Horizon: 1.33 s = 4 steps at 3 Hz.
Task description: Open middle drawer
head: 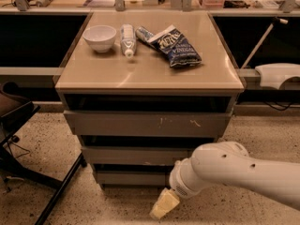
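The gripper (164,205) hangs below the middle drawer (126,155); open or closed, I cannot tell. Raise it, hook the drawer's top edge, and pull straight.

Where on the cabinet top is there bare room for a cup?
The cabinet top is bare across its front half, between its front edge and the white bowl, bottle and chip bag. That back row is crowded. The gripper hangs low near the floor, far below.
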Motion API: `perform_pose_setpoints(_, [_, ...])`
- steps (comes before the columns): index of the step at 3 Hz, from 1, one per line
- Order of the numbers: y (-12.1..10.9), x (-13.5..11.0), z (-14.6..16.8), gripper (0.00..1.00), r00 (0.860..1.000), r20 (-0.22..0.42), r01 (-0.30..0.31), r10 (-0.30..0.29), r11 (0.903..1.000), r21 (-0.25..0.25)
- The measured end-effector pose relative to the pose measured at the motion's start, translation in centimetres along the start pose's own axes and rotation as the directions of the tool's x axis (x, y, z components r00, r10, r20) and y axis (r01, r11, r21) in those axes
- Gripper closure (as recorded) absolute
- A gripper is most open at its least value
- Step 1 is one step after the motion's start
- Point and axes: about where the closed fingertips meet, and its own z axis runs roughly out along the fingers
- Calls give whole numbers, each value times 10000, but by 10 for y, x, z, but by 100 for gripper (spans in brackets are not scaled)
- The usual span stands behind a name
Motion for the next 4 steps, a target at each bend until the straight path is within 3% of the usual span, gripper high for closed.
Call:
perform_pose_setpoints(1, [-39,37,36,0,9981,-419,-415,459,9941,1004])
perform_pose_setpoints(2, [-80,28,27,0,9999,-124,28,3,9695,2449])
perform_pose_setpoints(3, [-99,12,23,0,9994,201,211,-283,9554,2945])
perform_pose_setpoints(4, [-98,13,24,0,9994,182,214,-279,9557,2935])
